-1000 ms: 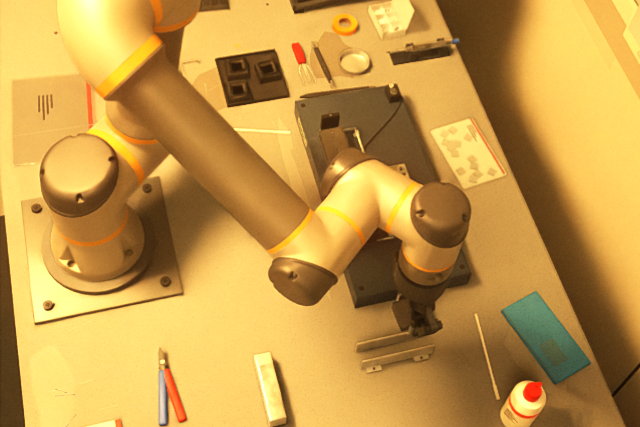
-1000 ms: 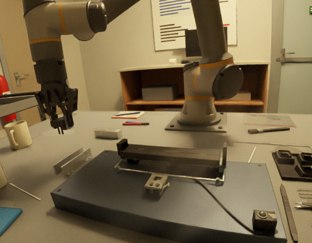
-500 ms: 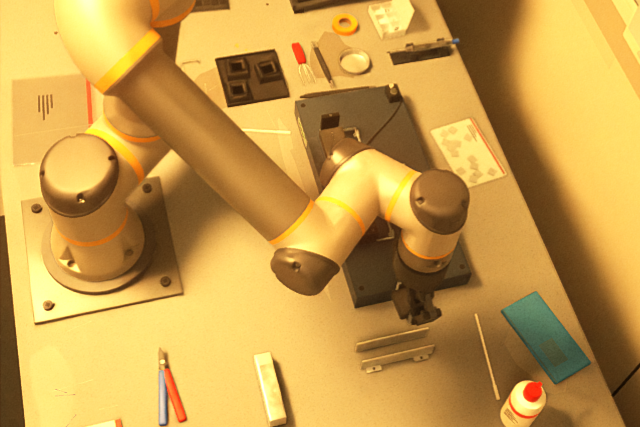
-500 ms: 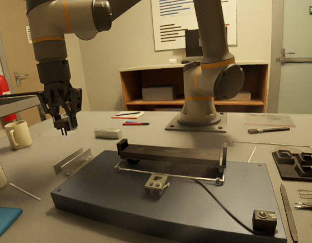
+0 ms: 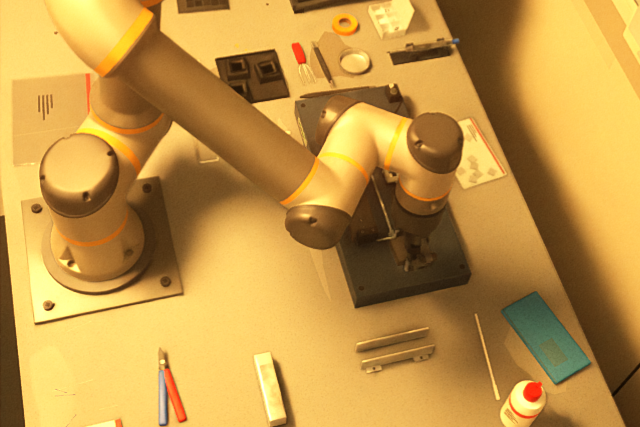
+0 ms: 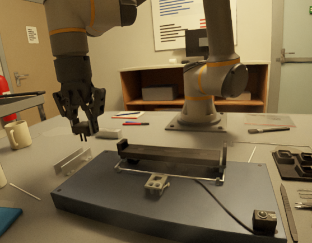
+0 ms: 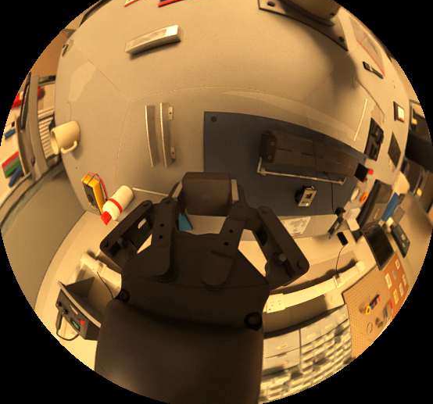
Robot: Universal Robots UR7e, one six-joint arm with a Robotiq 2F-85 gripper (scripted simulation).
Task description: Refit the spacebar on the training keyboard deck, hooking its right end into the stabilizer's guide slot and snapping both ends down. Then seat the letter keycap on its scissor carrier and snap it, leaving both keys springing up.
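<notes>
My gripper point(image 6: 83, 127) grips the small dark letter keycap point(image 6: 81, 128) between its fingertips, in the air over the near-left end of the blue deck point(image 6: 173, 193). The wrist camera shows the keycap point(image 7: 207, 195) between the fingers. The long dark spacebar point(image 6: 170, 153) sits on the deck over its wire stabilizer. The grey scissor carrier point(image 6: 155, 184) stands in front of the spacebar, nothing on it. In the side camera the arm's wrist hides most of the deck point(image 5: 408, 262).
Behind the deck stand the arm's base point(image 6: 199, 123) and a wooden shelf. Two metal rails point(image 6: 73, 161) lie left of the deck, a white block point(image 6: 108, 133) behind them. A black tray point(image 6: 297, 163) and hand tools lie to the right. A mug point(image 6: 18, 133) stands far left.
</notes>
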